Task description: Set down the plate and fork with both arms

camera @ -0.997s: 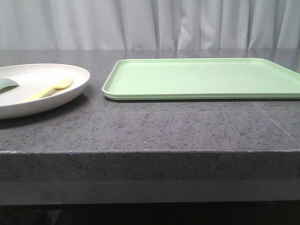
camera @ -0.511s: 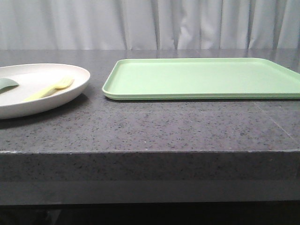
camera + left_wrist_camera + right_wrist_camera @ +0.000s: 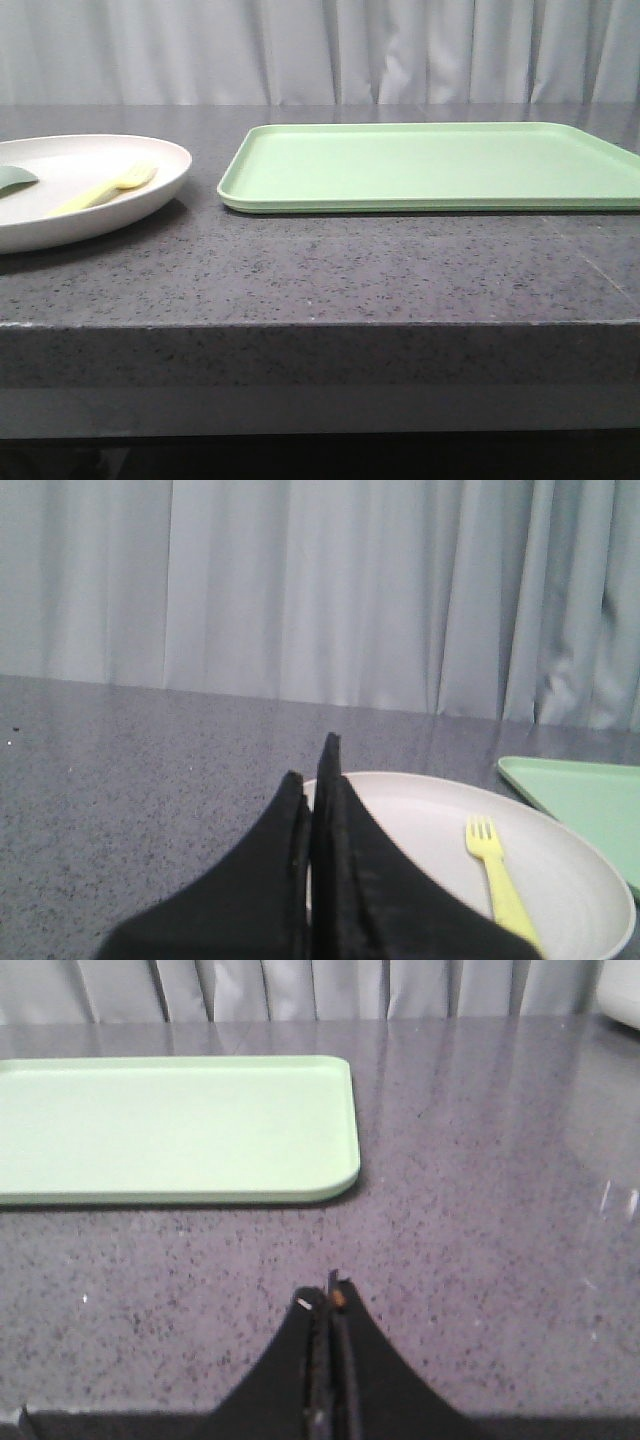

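nothing is grasped yet: both the left gripper (image 3: 312, 780) and right gripper (image 3: 329, 1295) are closed and empty; next, the left likely opens for the cream plate (image 3: 150, 195) holding the yellow fork (image 3: 103, 189).

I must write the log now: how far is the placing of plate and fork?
Nothing looks done. The plate sits on the counter beside the green tray, the fork lying in it. Nothing is in hand: left tool and right tool are shut, empty. Both placements remain.

front view sits low at the table (image 3: 320, 280) edge, facing curtains; wrist views share its tray (image 3: 430, 165) and plate (image 3: 590, 880).
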You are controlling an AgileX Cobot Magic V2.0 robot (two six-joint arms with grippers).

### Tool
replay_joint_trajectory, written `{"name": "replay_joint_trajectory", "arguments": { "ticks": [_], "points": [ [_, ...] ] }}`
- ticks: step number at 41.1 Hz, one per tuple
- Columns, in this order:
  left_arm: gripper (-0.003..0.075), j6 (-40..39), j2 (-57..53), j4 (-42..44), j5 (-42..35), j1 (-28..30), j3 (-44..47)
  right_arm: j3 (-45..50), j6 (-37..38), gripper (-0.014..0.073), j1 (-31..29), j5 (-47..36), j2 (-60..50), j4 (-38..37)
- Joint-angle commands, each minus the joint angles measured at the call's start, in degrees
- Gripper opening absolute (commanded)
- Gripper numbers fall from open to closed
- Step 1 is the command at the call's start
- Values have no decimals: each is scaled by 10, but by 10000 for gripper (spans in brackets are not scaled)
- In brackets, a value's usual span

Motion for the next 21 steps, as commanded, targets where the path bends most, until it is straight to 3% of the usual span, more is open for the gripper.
{"name": "replay_joint_trajectory", "arguments": {
  "ticks": [1, 9, 15, 21],
  "points": [
    [-18, -5, 1, -8, -34, 1, -51, -61, -4, -69, -3, -32, -4, -1],
    [-18, -5, 106, 23, 1, 1, -170, -187, -4, -69, -3, 28, 109, -2],
    [-18, -5, 234, 40, 66, 1, -255, -272, -4, -69, -3, 39, 230, -2],
    [-18, -5, 316, 40, 76, 1, -296, -316, -4, -69, -3, 39, 312, -2]
  ]
}}
